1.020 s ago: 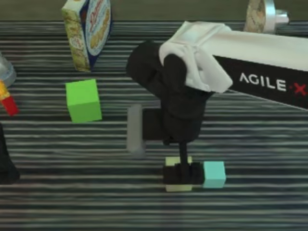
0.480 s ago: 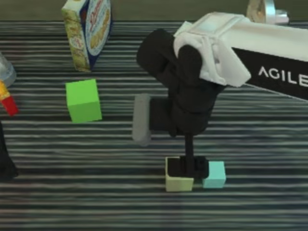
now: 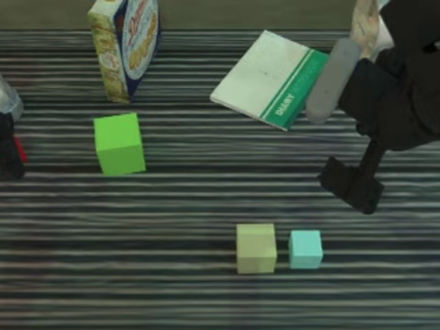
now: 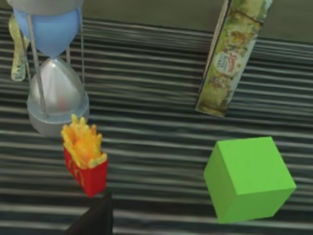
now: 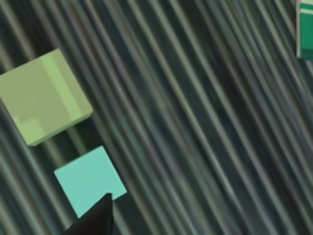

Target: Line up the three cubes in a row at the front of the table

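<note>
Near the table's front, the olive-yellow cube and the smaller cyan cube sit side by side with a narrow gap between them. Both also show in the right wrist view, the olive cube and the cyan cube. The big green cube lies apart at the middle left, close in the left wrist view. My right gripper hangs open and empty, right of and behind the pair. My left gripper is at the left edge, open, left of the green cube.
An upright cracker box stands behind the green cube. A white book with a green spine lies at the back middle. An hourglass and a red fries carton stand by the left edge.
My right gripper let go of the olive cube, rose and swung back to the right, uncovering the book. My left arm moved back along the left edge.
</note>
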